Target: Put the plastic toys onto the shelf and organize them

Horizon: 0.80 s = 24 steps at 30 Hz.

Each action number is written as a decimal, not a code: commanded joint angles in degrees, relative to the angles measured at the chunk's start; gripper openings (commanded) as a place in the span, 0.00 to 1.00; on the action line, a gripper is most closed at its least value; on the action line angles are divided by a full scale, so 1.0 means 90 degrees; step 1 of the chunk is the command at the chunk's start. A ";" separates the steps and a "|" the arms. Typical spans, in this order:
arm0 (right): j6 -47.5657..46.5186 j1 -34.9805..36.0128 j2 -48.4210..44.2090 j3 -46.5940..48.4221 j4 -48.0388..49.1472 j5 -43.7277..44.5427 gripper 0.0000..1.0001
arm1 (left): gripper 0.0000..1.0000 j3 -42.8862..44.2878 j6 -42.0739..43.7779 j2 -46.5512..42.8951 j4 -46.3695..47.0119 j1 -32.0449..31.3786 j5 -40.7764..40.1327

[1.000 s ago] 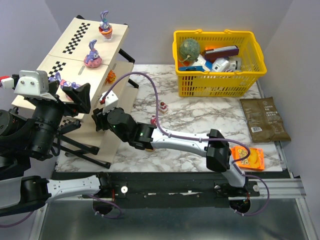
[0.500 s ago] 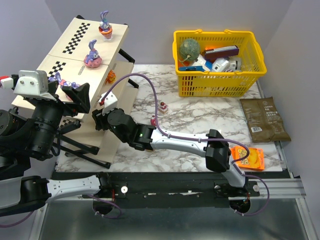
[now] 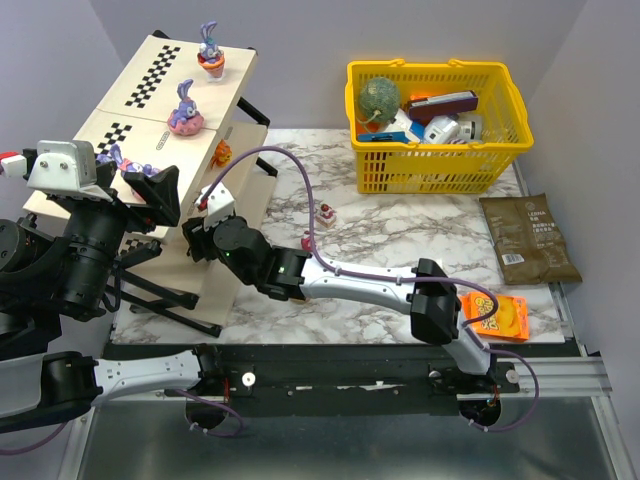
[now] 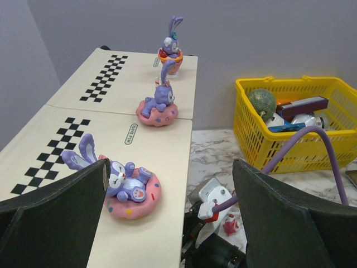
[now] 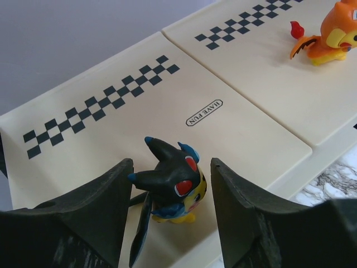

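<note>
The right gripper (image 5: 172, 164) reaches over a lower tier of the shelf (image 5: 251, 100), its fingers standing apart on either side of a black figurine (image 5: 170, 187) with red eyes and a yellow belly; the toy stands upright on the beige panel under its own weight, with a sliver of panel showing beside it, so I judge it set down and no longer pinched. It sits near the panel's front edge, in line with an orange figurine (image 5: 323, 39) on the neighbouring panel, which suits a tidy row along that tier.

The left gripper (image 4: 169, 163) hangs above the top tier with its fingers spread wide and nothing between them; below it lies a purple-eared rabbit on a pink doughnut (image 4: 129, 190), with a second doughnut rabbit (image 4: 159, 106) and a rabbit in an orange cup (image 4: 171, 50) lined up farther back (the rabbits seem grouped together up there).

At least two small red-and-pink figurines stand on the marble table (image 3: 400, 220), well apart from the shelf; they look like the likeliest next picks. The yellow basket (image 3: 440, 165) and orange snack packet (image 3: 505, 318) are not part of the job.
</note>
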 commanded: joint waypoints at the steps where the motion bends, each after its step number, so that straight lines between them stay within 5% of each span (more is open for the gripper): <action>1: 0.0010 0.0050 -0.0006 0.0192 -0.0080 0.0134 0.66 | 0.99 -0.0032 0.0045 0.0005 0.0079 0.0019 -0.0191; 9: 0.0126 0.0060 -0.0114 0.0280 -0.0256 0.0095 0.86 | 0.99 -0.0041 0.0055 0.0015 0.0099 0.0009 -0.0171; 24: 0.0673 0.0050 -0.1382 -0.0529 -0.0588 -0.0285 0.89 | 0.99 -0.0051 -0.0101 -0.0014 -0.0087 0.0009 -0.0132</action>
